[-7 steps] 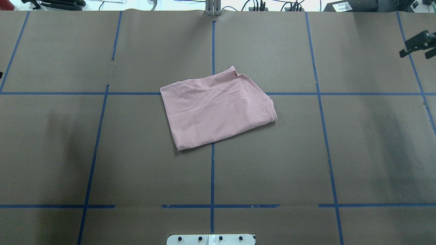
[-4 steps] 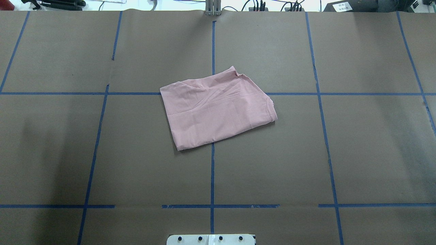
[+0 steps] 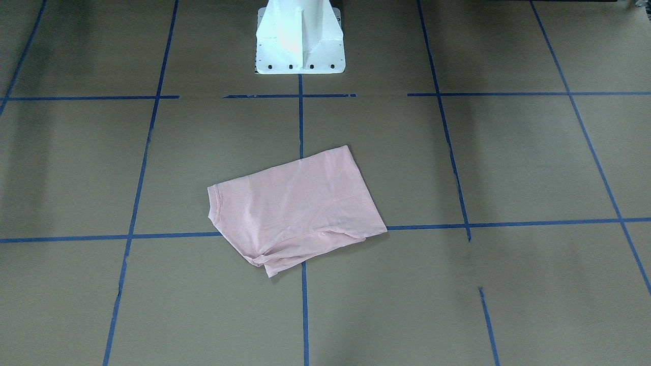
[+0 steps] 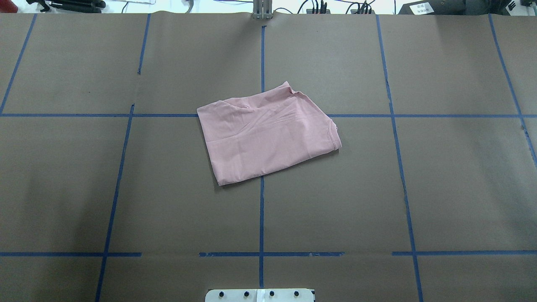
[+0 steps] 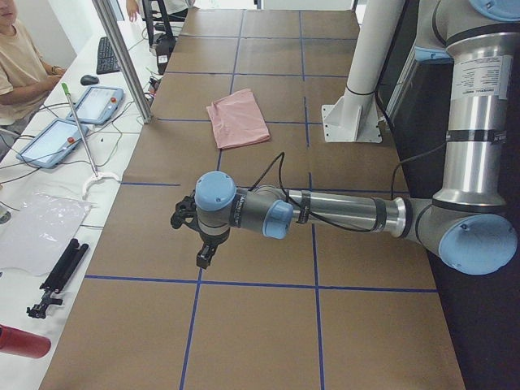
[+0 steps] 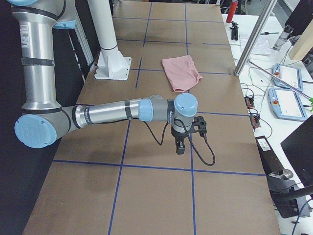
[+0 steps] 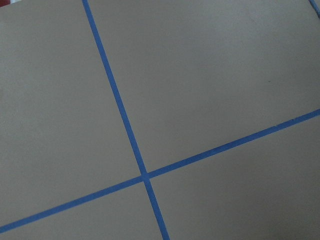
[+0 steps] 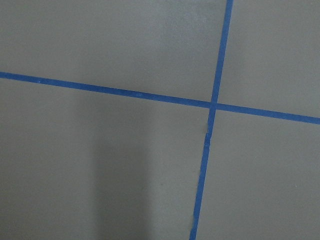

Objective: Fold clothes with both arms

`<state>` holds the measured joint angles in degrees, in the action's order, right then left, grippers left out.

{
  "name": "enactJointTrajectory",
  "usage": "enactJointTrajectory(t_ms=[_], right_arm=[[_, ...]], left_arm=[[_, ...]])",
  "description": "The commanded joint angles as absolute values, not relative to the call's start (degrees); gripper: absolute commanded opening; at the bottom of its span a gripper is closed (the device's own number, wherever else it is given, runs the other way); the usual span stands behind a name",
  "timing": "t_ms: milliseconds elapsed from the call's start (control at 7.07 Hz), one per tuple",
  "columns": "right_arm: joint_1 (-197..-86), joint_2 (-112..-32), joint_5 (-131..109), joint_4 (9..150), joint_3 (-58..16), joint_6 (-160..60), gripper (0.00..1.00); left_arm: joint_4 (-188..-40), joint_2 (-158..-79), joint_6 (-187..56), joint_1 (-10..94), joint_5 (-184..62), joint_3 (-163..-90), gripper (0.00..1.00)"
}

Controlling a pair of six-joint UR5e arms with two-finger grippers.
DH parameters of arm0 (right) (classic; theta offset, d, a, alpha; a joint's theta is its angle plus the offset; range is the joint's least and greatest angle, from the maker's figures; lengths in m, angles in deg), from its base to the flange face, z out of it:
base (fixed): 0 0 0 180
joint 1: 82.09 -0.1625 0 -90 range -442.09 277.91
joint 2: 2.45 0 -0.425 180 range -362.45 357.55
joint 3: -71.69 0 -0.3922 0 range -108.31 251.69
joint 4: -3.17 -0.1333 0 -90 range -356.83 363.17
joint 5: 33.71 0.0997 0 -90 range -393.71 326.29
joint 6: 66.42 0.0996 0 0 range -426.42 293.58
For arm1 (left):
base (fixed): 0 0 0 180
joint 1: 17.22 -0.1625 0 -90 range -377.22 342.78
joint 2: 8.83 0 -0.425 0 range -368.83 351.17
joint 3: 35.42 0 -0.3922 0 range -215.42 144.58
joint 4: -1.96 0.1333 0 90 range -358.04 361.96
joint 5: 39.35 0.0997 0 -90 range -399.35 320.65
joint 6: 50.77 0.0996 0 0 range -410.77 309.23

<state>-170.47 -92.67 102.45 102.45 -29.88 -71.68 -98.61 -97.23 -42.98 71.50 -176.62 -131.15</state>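
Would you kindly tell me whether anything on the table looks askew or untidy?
The folded pink T-shirt lies skewed to the blue tape grid, and a fabric corner pokes out past one edge. Nothing looks spilled or damaged.

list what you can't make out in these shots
T-shirt front: folded under, only plain pink shows in every view.
Left gripper: seen only in exterior left view; it's open.
Right gripper: same, exterior right view only.
Operator: cut off by exterior left view's edge.
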Motion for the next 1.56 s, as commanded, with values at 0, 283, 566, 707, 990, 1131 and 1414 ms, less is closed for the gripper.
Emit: enactJointTrajectory(t_ms=[0, 283, 566, 707, 990, 1131, 1414], right_arm=[[-170.4, -92.9, 103.0, 102.4, -29.9, -71.6, 1.00], [-170.4, -93.9, 102.8, 102.0, -30.5, -71.6, 1.00], [-170.3, -94.0, 101.7, 102.0, -30.5, -71.8, 1.00], [-170.2, -93.9, 100.3, 101.9, -30.5, -71.8, 1.00], [-170.2, -94.2, 99.1, 102.0, -30.3, -71.7, 1.00], [-170.2, -95.8, 99.2, 101.8, -30.4, -72.5, 1.00], [-170.2, -97.4, 99.6, 102.0, -30.4, -72.1, 1.00]], left_arm=[[-98.3, -93.0, -43.2, 71.5, -178.1, -133.6, 1.00], [-98.4, -89.8, -42.9, 71.4, -181.3, -133.1, 1.00], [-100.4, -88.8, -43.3, 72.8, -184.5, -134.4, 1.00], [-100.0, -89.6, -43.6, 73.1, -185.4, -135.3, 1.00], [-96.6, -92.0, -43.2, 74.3, -179.4, -135.2, 1.00], [-96.7, -93.4, -43.5, 74.4, -173.2, -134.9, 1.00], [-97.0, -92.8, -43.4, 74.4, -173.3, -134.4, 1.00]])
